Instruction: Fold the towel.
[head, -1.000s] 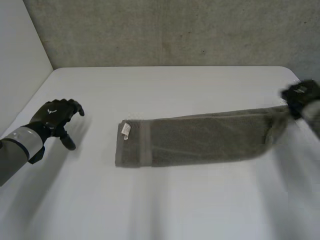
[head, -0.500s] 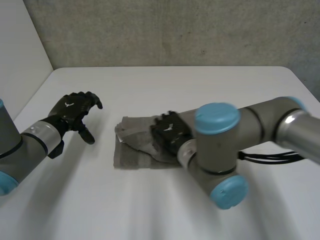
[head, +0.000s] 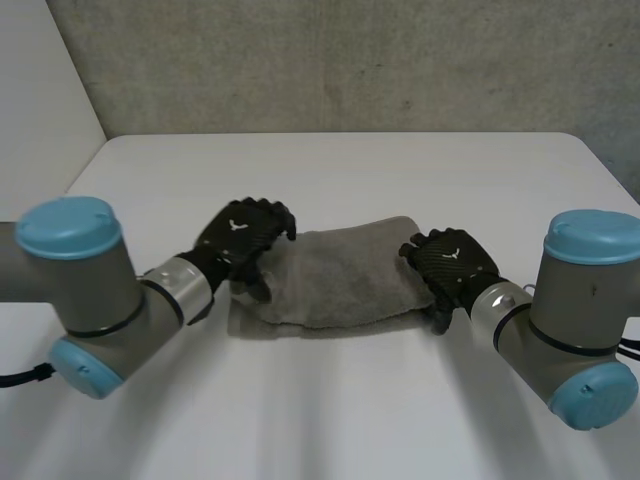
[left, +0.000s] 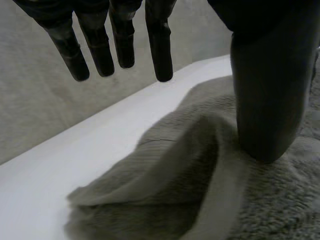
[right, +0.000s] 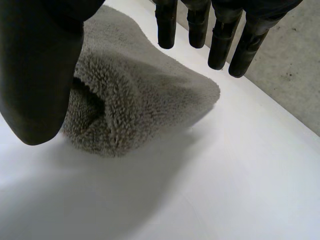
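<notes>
The loose fold of the towel (head: 340, 278) may be dragged askew by the open-fingered left hand (head: 243, 234) and right hand (head: 452, 263), at nine and three o'clock.

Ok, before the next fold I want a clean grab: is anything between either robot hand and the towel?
Nothing visible. The left robot hand is open at the left end of the towel, its thumb on the cloth; the right robot hand is open at the right end, just beside the folded edge.
</notes>
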